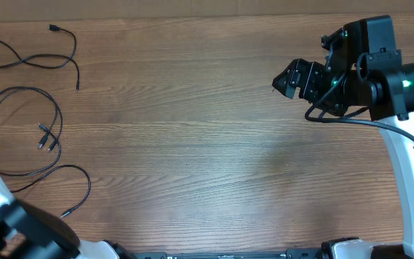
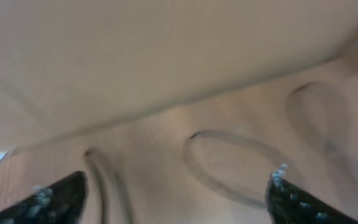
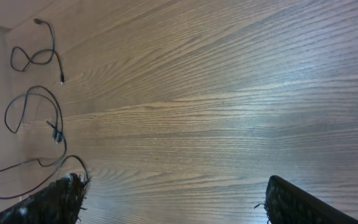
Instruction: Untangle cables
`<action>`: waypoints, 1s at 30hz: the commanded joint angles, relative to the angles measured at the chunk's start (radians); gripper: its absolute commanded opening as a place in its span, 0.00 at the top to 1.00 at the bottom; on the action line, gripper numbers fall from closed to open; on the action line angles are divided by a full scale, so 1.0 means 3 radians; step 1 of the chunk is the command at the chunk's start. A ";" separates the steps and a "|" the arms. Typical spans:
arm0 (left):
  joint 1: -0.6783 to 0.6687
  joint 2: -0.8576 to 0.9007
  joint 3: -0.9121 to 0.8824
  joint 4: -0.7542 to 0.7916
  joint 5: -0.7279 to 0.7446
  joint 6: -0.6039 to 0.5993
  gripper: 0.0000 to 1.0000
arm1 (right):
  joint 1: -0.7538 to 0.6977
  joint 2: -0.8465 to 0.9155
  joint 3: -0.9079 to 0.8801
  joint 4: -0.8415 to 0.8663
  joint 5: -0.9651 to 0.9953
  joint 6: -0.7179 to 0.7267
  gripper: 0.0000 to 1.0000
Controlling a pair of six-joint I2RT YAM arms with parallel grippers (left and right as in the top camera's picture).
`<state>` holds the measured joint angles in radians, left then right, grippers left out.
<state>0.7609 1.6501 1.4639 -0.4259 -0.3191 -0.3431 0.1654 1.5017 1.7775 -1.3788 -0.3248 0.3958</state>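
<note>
Wood counter (image 1: 207, 158) had cables (image 1: 24, 88) crowded far left. My left jaws and right jaws gaped empty; pinching one plug (image 1: 52, 147) and dragging slowly seemed smartest.

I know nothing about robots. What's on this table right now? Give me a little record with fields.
surface: wooden table
alone: one cable, far left corner
grouped: remaining cables, loose loops nearer the robot, appear to cross
left gripper: open, empty, view blurred
right gripper: open, empty, far from the cables
</note>
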 commanded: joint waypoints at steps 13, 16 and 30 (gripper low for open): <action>-0.0046 -0.0078 0.0078 -0.0755 0.0640 -0.0103 0.70 | 0.0009 0.0003 0.0028 -0.0080 0.0037 -0.0015 0.05; -0.0052 0.0081 0.0078 -0.0958 0.0735 -0.0102 0.85 | 0.0009 0.0003 0.0028 -0.0071 0.0037 -0.0015 0.05; -0.0051 0.0787 0.0078 -0.1597 0.1609 0.0315 0.69 | 0.0009 0.0005 0.0028 -0.0065 0.0037 -0.0015 0.05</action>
<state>0.7525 1.8542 1.4841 -0.8955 0.0376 -0.3420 0.1654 1.5017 1.7775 -1.4059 -0.3248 0.3950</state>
